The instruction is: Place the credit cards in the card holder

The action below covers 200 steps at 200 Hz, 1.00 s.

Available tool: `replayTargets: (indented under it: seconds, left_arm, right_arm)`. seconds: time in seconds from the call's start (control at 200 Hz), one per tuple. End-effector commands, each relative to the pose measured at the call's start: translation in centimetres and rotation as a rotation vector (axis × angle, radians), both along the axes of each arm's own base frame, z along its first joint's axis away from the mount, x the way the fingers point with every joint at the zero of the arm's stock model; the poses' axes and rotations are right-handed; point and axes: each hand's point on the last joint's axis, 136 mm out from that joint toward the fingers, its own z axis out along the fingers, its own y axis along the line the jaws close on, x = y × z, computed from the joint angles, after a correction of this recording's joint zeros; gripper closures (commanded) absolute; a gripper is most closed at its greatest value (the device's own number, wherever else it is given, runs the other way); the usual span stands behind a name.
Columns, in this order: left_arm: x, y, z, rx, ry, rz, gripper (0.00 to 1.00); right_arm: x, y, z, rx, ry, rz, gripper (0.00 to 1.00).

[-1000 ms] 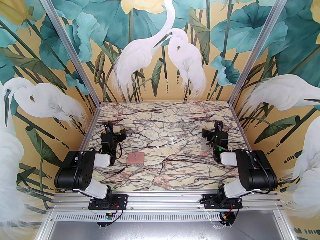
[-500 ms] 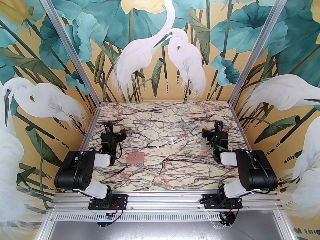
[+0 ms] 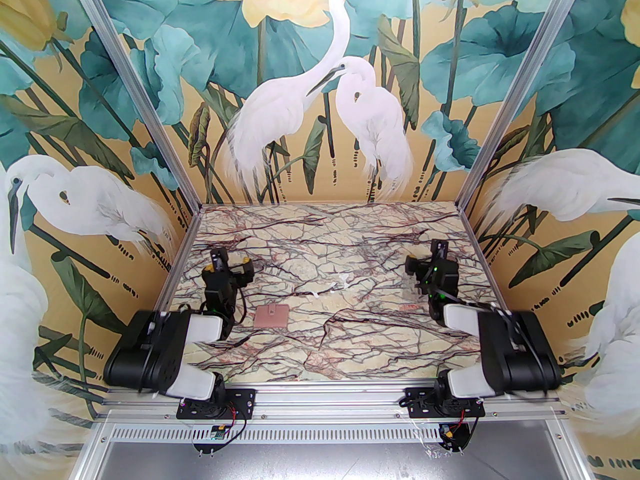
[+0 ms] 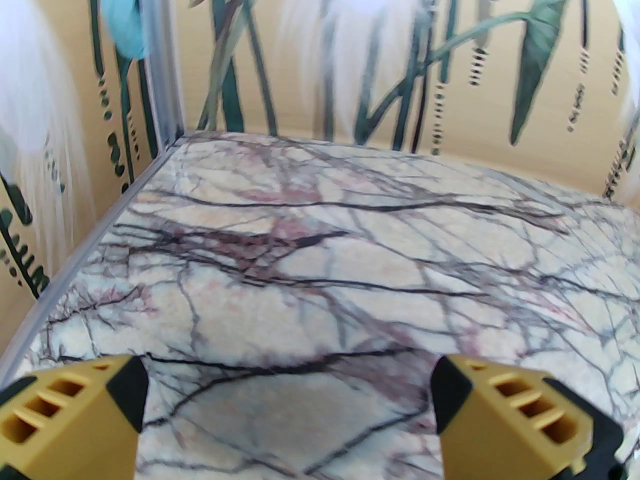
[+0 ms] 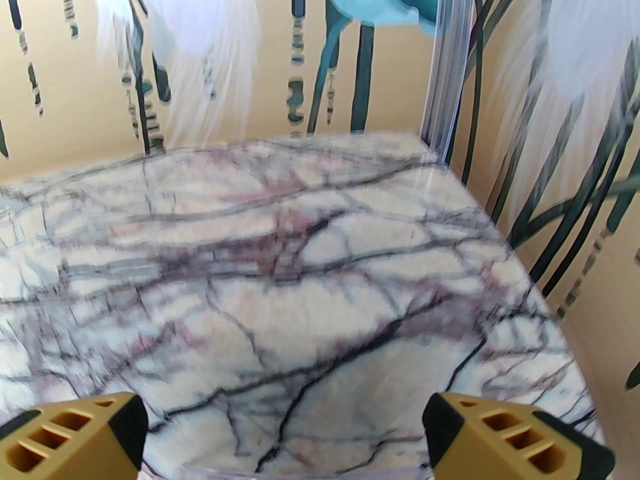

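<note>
Comparing with a second ago, we see both arms have begun to stir, so work is only starting. The left gripper (image 3: pixel 231 260) and right gripper (image 3: pixel 425 258) gape empty. The card holder (image 3: pixel 271 316), dusty pink and apparently closed, lies flat toward the desk's (image 3: pixel 350 248) near-left corner. Faint see-through credit cards (image 3: pixel 412 291) lie well off to its right, by the right gripper.

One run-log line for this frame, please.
left hand: open, empty | right hand: open, empty | holder: flat on table, left of centre, untouched
</note>
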Motion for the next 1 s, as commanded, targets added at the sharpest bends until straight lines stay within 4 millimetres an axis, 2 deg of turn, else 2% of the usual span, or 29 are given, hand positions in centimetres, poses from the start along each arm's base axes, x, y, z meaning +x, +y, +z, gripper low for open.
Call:
replayTargets:
  seconds: [0.0, 0.065, 0.125, 0.185, 0.215, 0.28, 0.35, 0.365, 0.44, 0.48, 0.535, 0.605, 0.66, 0.72, 0.795, 0.835, 0.895, 0.995]
  left_arm:
    - [-2.0, 2.6, 5.6, -0.138, -0.101, 0.173, 0.01]
    - [-2.5, 1.5, 5.7, -0.262, -0.047, 0.114, 0.01]
    - [-3.0, 0.1, 5.7, -0.382, -0.017, 0.046, 0.01]
    - [-3.7, -1.7, 5.4, -0.501, 0.041, -0.040, 0.01]
    - [-4.2, -3.3, 5.5, -0.543, 0.084, -0.120, 0.00]
    - [-5.4, -5.6, 5.3, -0.637, 0.178, -0.221, 0.01]
    - [-6.8, -7.6, 3.9, -0.733, 0.304, -0.289, 0.02]
    - [-7.1, -8.0, 3.7, -0.747, 0.330, -0.302, 0.03]
    - [-8.7, -10.2, 2.2, -0.812, 0.462, -0.393, 0.06]
    - [-9.6, -11.6, 1.8, -0.839, 0.526, -0.456, 0.10]
    - [-10.7, -12.7, 1.1, -0.858, 0.597, -0.487, 0.12]
    - [-11.9, -12.6, -0.2, -0.852, 0.645, -0.443, 0.12]
    - [-12.8, -11.6, -1.7, -0.845, 0.670, -0.362, 0.13]
    - [-13.8, -10.3, -3.4, -0.837, 0.716, -0.253, 0.13]
    - [-14.6, -9.1, -5.0, -0.821, 0.766, -0.160, 0.13]
    - [-15.0, -8.6, -5.6, -0.816, 0.786, -0.118, 0.12]
    - [-15.2, -8.2, -6.3, -0.821, 0.803, -0.074, 0.10]
    - [-15.6, -8.6, -7.6, -0.851, 0.833, -0.061, 0.10]
  right_arm:
    - [-0.9, 0.2, 4.7, 0.104, 0.017, -0.035, 0.01]
    - [-1.7, 1.0, 5.8, 0.192, 0.040, -0.021, 0.01]
    - [-2.7, 2.7, 6.5, 0.276, 0.065, 0.042, 0.02]
    - [-3.9, 4.4, 6.8, 0.365, 0.099, 0.086, 0.06]
    - [-4.6, 5.4, 6.9, 0.405, 0.116, 0.113, 0.07]
    - [-6.1, 8.3, 6.8, 0.495, 0.167, 0.192, 0.10]
    - [-7.4, 11.5, 6.5, 0.561, 0.221, 0.269, 0.11]
    - [-7.9, 12.7, 6.3, 0.572, 0.242, 0.299, 0.11]
    - [-8.9, 15.9, 5.6, 0.622, 0.299, 0.346, 0.11]
    - [-9.4, 18.2, 5.4, 0.662, 0.327, 0.392, 0.12]
    - [-9.7, 21.5, 5.3, 0.694, 0.341, 0.467, 0.12]
    - [-9.8, 24.9, 4.6, 0.696, 0.379, 0.504, 0.12]
    - [-9.7, 27.2, 2.8, 0.677, 0.455, 0.497, 0.15]
    - [-10.0, 29.1, 0.9, 0.657, 0.515, 0.454, 0.17]
    - [-10.5, 31.5, 0.0, 0.665, 0.510, 0.490, 0.17]
    - [-10.7, 32.5, -1.2, 0.661, 0.528, 0.496, 0.17]
    - [-10.9, 34.3, -2.8, 0.642, 0.578, 0.516, 0.17]
    - [-11.2, 36.6, -4.2, 0.607, 0.615, 0.551, 0.17]
